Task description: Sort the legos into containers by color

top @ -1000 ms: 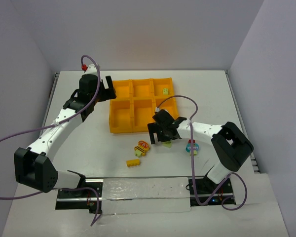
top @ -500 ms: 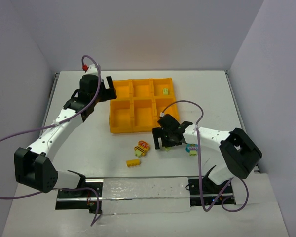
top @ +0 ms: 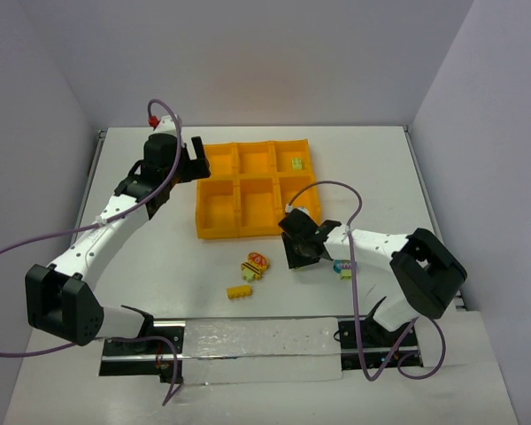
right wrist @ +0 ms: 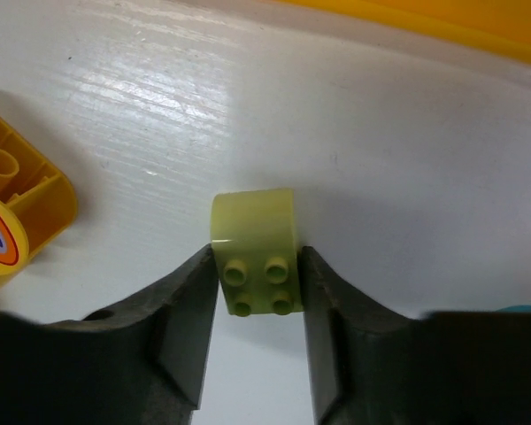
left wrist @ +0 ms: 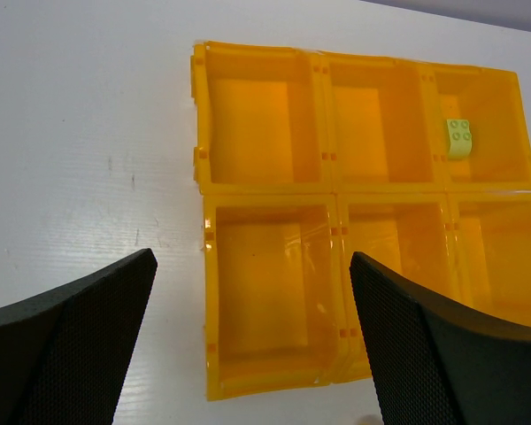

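Note:
My right gripper (right wrist: 257,258) is down at the table, shut on a lime green lego (right wrist: 252,226) that sits between its two fingers. In the top view this gripper (top: 299,255) is just in front of the orange-yellow tray (top: 239,234) and hides that brick. Another lime green lego (top: 296,163) (left wrist: 459,137) lies in the far right container. A yellow and red lego cluster (top: 256,265) (right wrist: 18,212) and a small yellow brick (top: 240,291) lie left of my right gripper. My left gripper (top: 197,159) (left wrist: 252,258) hangs open above the tray's left side, holding nothing.
A teal, red and green lego cluster (top: 342,266) lies just right of my right gripper, next to its cable. The tray's front wall (right wrist: 442,18) is close ahead of the right fingers. Grey walls close in the table on three sides.
My right gripper has closed its fingers on the lime green lego. The left arm has not moved.

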You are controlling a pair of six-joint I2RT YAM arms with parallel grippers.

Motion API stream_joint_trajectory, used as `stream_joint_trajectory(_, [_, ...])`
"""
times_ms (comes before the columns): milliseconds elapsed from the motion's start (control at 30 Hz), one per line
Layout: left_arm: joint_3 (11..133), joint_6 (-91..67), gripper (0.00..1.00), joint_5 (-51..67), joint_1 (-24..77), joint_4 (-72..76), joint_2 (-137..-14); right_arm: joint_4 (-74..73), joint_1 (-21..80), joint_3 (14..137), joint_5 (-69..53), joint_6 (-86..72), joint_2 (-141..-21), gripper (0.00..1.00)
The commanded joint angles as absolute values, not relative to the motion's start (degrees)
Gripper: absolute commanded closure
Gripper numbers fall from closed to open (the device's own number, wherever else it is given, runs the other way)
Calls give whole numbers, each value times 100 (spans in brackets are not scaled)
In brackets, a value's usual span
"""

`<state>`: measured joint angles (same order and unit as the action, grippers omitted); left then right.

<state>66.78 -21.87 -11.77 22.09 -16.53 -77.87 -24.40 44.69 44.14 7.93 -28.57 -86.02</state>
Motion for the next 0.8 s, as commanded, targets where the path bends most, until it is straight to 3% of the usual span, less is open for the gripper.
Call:
stream_joint_trajectory(0, [6750,-2197,1,-1226,2250,-1516,-7730,-2648,4518,4586,1054,-2808,-8470,68])
stream_joint_trajectory(133, [6759,-2189,1,-1240,2250,-1521,-7743,-2955,4518,4859,1163,-2775,-8186,79])
stream_joint_trajectory(433, [6750,-2171,1,-1292,2250,-1531,-7689,-3642,4127,6561,1463,-2265,-7813,77])
stream_joint_trajectory(767, [6718,-2174,1,-1256,2265,-1532,-7664,-2915,2693,8760,1450,-2129,-9287,76])
